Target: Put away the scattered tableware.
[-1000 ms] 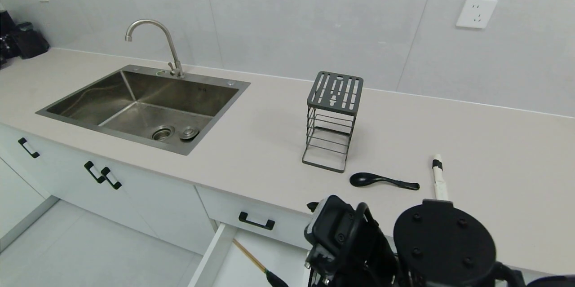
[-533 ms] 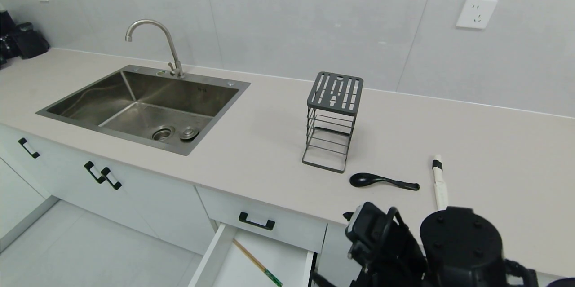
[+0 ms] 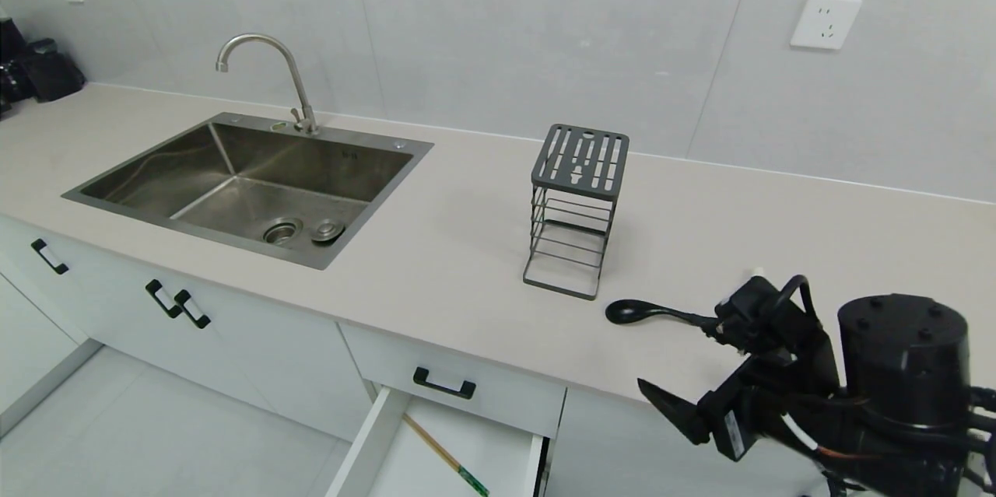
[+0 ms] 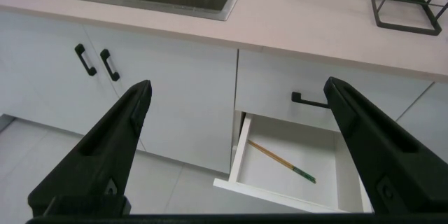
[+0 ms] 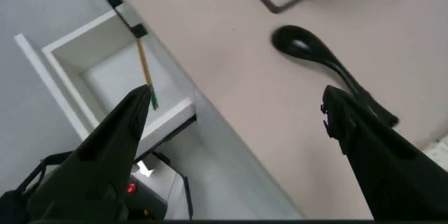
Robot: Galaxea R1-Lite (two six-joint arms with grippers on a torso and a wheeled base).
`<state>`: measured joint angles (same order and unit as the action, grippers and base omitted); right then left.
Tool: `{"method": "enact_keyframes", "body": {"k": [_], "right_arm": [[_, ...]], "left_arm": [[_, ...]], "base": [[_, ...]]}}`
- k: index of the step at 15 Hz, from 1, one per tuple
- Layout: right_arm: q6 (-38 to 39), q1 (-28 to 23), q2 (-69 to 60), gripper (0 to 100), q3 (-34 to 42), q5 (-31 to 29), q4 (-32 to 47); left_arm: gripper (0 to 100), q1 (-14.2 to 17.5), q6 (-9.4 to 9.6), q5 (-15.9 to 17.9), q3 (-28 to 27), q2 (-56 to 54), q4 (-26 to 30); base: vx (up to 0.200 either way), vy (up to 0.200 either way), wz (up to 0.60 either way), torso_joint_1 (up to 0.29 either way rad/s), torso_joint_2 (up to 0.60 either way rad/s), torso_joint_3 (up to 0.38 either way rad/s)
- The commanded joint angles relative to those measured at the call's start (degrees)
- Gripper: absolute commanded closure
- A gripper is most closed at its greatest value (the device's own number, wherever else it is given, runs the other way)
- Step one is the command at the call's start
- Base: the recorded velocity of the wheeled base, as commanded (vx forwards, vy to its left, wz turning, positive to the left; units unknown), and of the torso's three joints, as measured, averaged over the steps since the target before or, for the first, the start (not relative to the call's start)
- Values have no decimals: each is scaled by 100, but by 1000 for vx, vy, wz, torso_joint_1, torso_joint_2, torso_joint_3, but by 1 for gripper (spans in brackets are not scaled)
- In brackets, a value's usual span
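- Right gripper (image 5: 236, 101) hovers with jaws spread wide, nothing between them.
- Long-handled black spoon (image 3: 626, 312) lies flat just in front of the dark metal wire rack (image 3: 576, 209), handle trailing away from it.
- Best bet: straddle that thin handle crosswise, pinch low.

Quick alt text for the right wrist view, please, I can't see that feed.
The right gripper hangs open above the counter edge, still short of the black spoon. Below the counter, the open drawer holds a chopstick.
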<state>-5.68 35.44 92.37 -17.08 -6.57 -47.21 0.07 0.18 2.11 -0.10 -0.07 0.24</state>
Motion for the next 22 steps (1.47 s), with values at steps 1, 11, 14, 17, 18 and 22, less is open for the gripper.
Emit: {"method": "enact_keyframes", "body": {"k": [1, 11, 14, 17, 18, 22], "right_arm": [[-12, -969, 53, 0, -261, 349, 221], [-1005, -1962, 1416, 0, -779, 2397, 160], [-1067, -2041, 1987, 0, -1184, 2406, 134], [-1067, -2217, 2611, 0, -1650, 2415, -420], [-1067, -2234, 2716, 0, -1650, 2432, -508], [-1295, -2261, 2831, 0, -1641, 2696, -517]], "left_arm": [[0, 1, -1, 0, 1, 7, 2], [0, 1, -1, 0, 1, 7, 2], [0, 1, 8, 0, 1, 7, 2], [0, 1, -1, 0, 1, 7, 2], [0, 1, -1, 0, 1, 7, 2], [0, 1, -1, 0, 1, 7, 2]], "base": [[0, 0, 0, 0, 0, 0], [0, 0, 0, 0, 0, 0], [0, 0, 0, 0, 0, 0], [0, 0, 0, 0, 0, 0], [0, 0, 0, 0, 0, 0], [0, 0, 0, 0, 0, 0]]}}
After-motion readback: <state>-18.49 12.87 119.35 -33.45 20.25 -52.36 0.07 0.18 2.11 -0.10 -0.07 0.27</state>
